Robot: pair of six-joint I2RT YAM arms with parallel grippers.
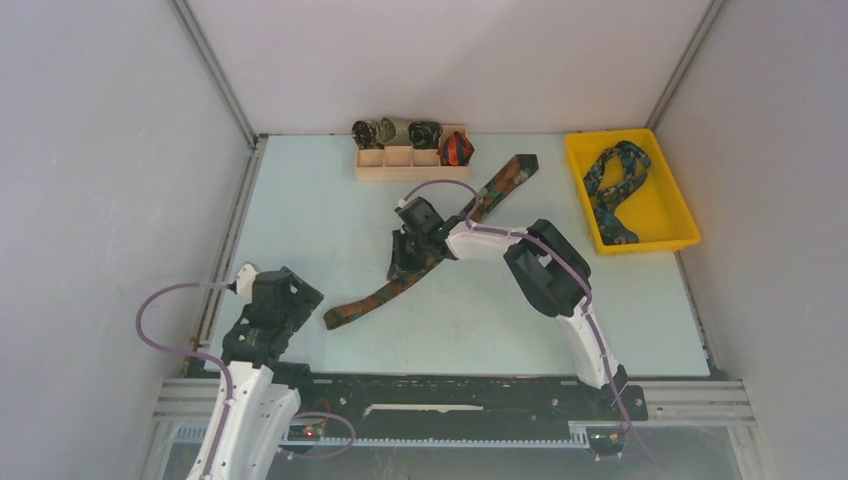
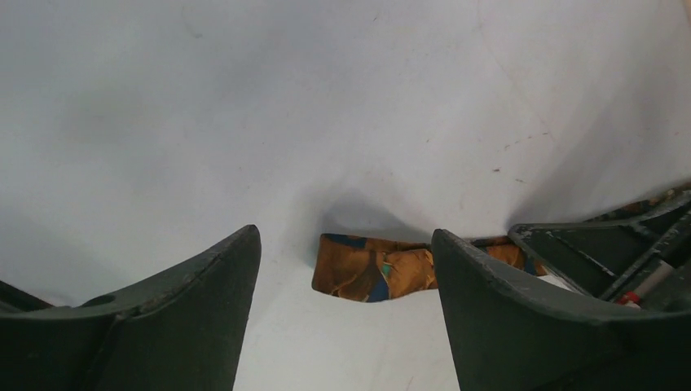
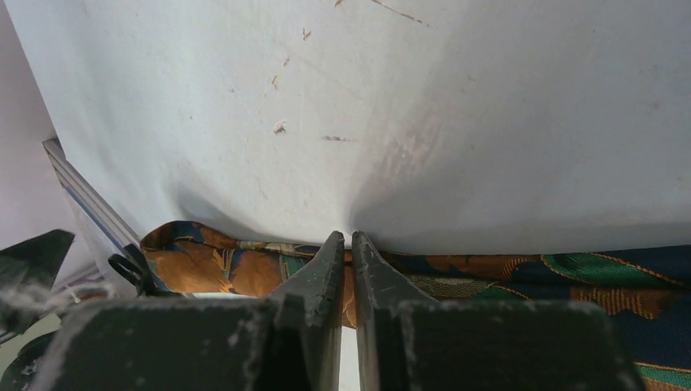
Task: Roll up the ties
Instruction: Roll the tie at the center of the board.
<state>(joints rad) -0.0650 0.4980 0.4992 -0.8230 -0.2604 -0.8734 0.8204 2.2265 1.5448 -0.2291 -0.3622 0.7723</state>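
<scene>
I see my right gripper (image 3: 343,241) clamped tight on the brown-orange-green tie (image 3: 204,269), while my left gripper (image 2: 344,236) gapes wide, holding nothing.

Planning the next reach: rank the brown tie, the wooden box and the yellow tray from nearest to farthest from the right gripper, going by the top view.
1. brown tie: mid-table, right under the right gripper.
2. wooden box: straight beyond it, at the far edge.
3. yellow tray: far right corner.
</scene>
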